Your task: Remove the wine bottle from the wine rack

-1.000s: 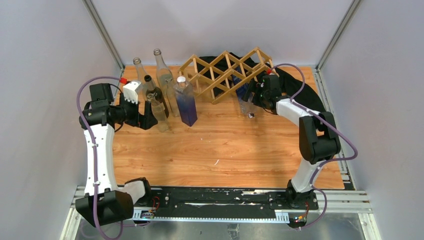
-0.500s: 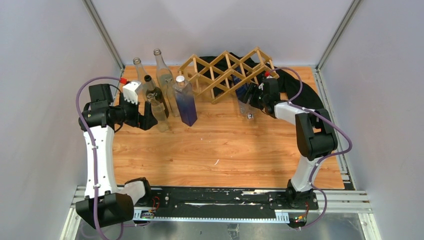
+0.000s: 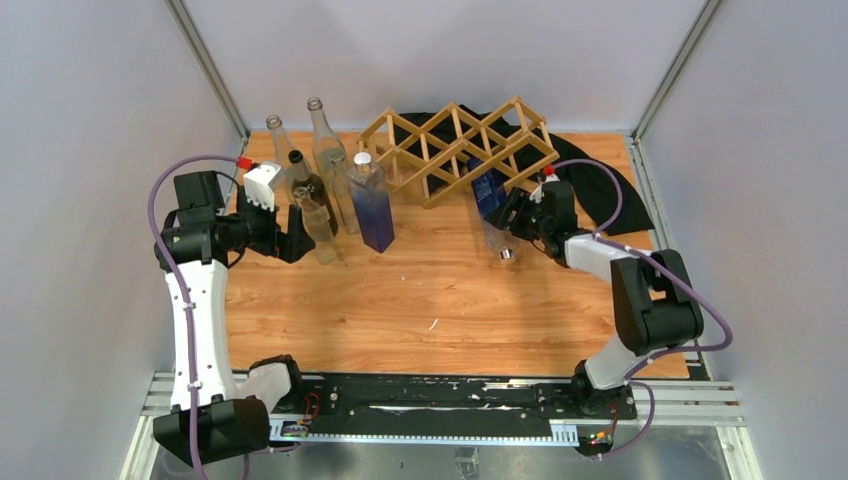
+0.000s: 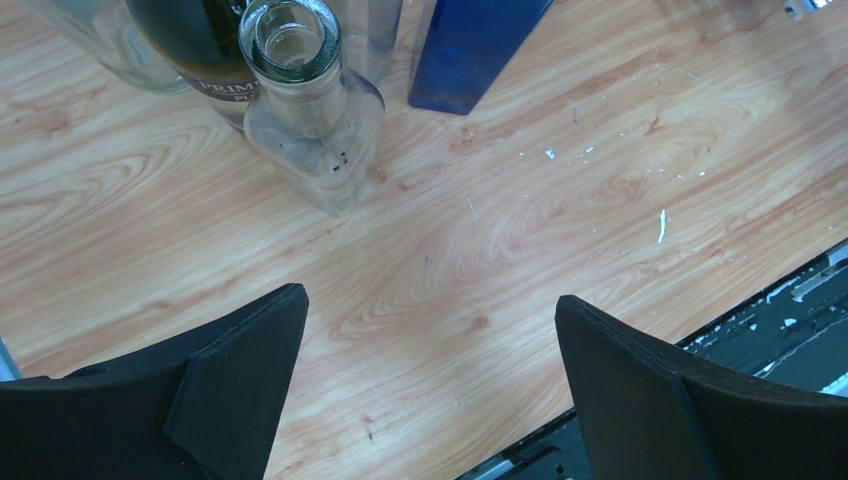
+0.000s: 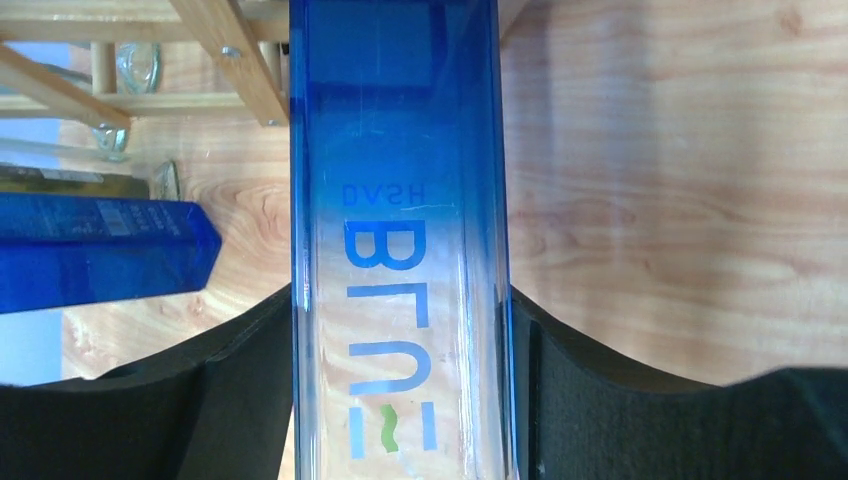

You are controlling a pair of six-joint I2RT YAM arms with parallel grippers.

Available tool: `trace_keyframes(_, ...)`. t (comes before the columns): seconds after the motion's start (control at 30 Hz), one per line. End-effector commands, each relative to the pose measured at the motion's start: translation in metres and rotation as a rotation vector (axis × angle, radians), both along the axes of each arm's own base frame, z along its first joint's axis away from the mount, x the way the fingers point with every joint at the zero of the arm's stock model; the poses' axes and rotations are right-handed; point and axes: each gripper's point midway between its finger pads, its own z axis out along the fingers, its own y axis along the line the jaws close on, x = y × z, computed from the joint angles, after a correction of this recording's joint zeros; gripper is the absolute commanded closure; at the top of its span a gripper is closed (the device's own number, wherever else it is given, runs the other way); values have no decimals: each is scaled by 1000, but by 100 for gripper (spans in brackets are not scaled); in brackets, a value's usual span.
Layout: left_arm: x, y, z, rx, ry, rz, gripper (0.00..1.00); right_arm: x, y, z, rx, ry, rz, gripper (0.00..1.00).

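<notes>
The wine rack, a light wood lattice of diamond cells, stands at the back of the table; its slats show in the right wrist view. My right gripper is shut on a tall square bottle, blue at the base and clear toward the neck, holding it just in front of the rack's right end. In the right wrist view the bottle fills the gap between both pads. My left gripper is open and empty beside the standing bottles; in its wrist view only bare table lies between the fingers.
Several bottles stand at back left: a blue square bottle, a dark bottle, clear ones and a small clear bottle. A black cloth lies behind the rack at right. Grey walls close in the table.
My right gripper has drawn the blue-and-clear bottle slightly forward, and the right arm's elbow has swung outward. The left arm has barely moved.
</notes>
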Motion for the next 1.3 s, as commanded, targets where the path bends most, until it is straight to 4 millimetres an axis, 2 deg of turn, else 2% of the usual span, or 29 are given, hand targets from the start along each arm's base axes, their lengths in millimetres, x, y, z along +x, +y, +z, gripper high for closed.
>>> trace_keyframes(0.0,-2,-2,15,3,-53,-11,0,-22,2,26,92,-54,25,100)
trace_keyframes(0.07,-3,-3,18,6,-70,-22,0,-39,1,32,121,-59,23,100)
trace_keyframes(0.23,-5,-10,27,2,-105,-74,0,-83,-9,31,166,-38,-20,100)
trace_keyframes(0.37,-13,-27,27,27,-135,-172,0,-112,-16,32,187,-19,-46,100)
trace_keyframes(0.6,-30,-58,19,87,-170,-347,0,-139,-13,60,220,-4,-5,100)
trace_keyframes(0.73,-36,-80,16,86,-176,-473,0,-151,-1,81,247,32,63,100)
trace_keyframes(0.87,-46,-99,0,154,-177,-619,0,-169,15,96,256,73,155,100)
trace_keyframes(1.0,-55,-117,-19,229,-177,-771,0,-183,22,111,285,91,210,100)
trace_keyframes(1.27,-67,-153,-31,294,-180,-990,0,-210,45,137,355,144,384,100)
